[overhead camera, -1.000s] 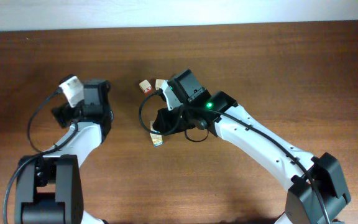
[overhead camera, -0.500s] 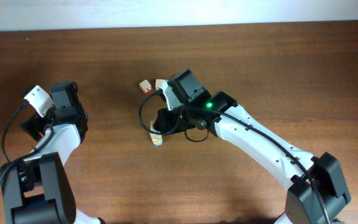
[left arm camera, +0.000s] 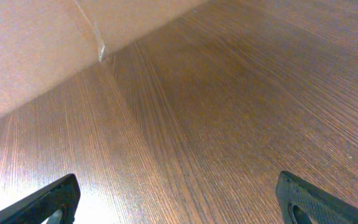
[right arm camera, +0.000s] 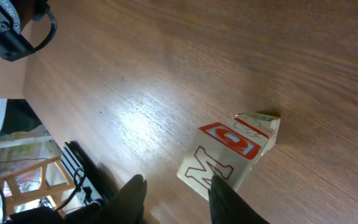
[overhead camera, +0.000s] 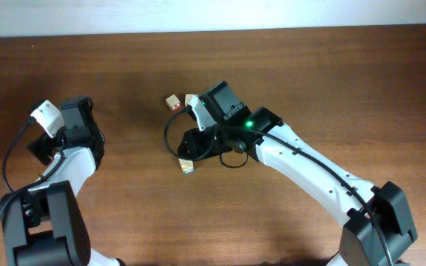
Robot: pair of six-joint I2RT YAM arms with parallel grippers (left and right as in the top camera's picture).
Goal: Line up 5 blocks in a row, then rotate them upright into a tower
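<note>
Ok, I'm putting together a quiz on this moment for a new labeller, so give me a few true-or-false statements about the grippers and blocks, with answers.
1. The left gripper is open, with only bare table between its fingers. True.
2. The right gripper is clamped on the red-M block. False: its fingers stand apart and the block rests on the table just ahead of them.
3. In the right wrist view, a second block sits right behind the red-M block. True.
4. Overhead, the blocks lie next to the left arm. False: they lie mid-table by the right arm, apart from the left arm.
</note>
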